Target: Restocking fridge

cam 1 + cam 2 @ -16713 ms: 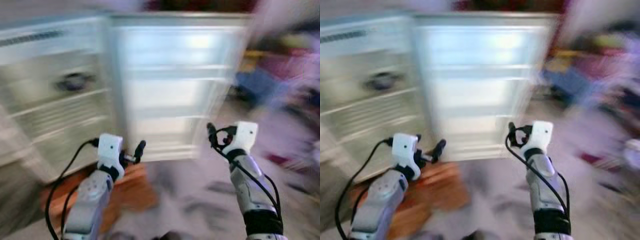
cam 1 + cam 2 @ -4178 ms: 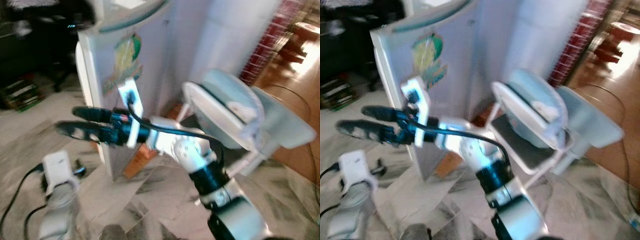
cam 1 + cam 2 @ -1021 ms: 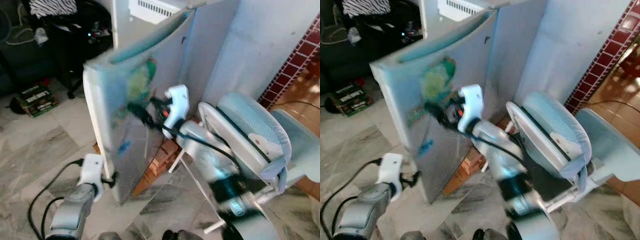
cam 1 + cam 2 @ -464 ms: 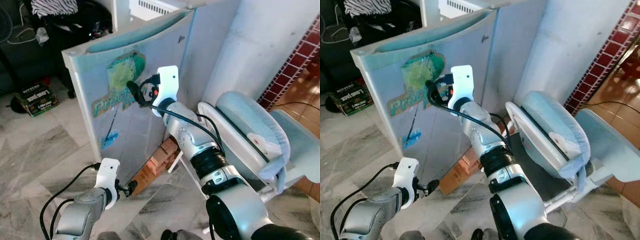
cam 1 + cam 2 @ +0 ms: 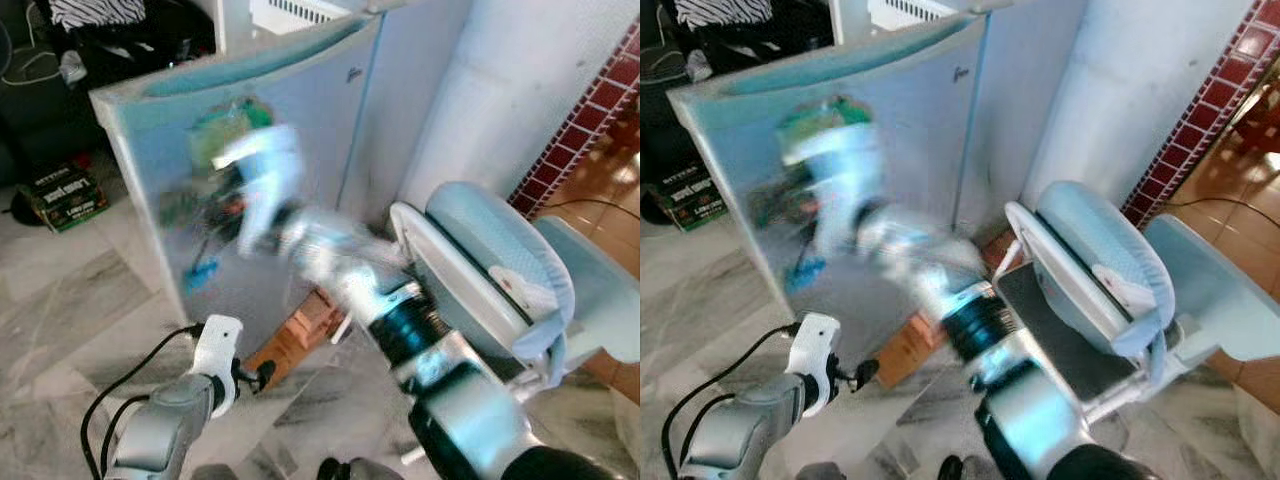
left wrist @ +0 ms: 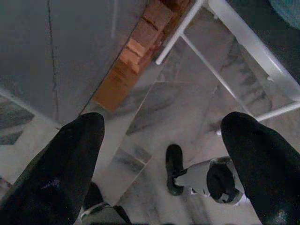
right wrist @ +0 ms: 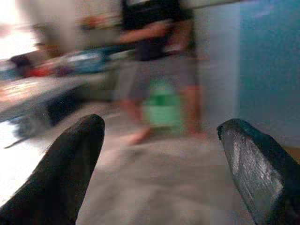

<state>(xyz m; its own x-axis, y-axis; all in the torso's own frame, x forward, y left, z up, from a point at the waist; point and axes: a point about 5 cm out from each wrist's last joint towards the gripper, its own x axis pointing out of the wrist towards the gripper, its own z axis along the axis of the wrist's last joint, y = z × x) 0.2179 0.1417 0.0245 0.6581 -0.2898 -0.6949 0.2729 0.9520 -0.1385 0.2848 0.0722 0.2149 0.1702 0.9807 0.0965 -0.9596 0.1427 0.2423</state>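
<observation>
Hovering low over the marble floor [image 6: 187, 117], the left gripper [image 6: 161, 154] is spread wide, empty. Higher up, the right gripper [image 7: 159, 154], blurred, also gapes empty before the upright fridge door [image 5: 290, 150]; its wrist view catches a person [image 7: 154, 56] beyond.

Fridge door [image 5: 300, 130]: pale blue-grey, green and teal sticker [image 5: 222, 120]. Floor [image 5: 70, 310]: grey-veined marble. Wall tiles [image 5: 590, 110]: dark red, pale grout. Folded chair [image 5: 500, 260]: light blue pad, white frame. Brick [image 5: 300, 330] under fridge: orange-brown.
</observation>
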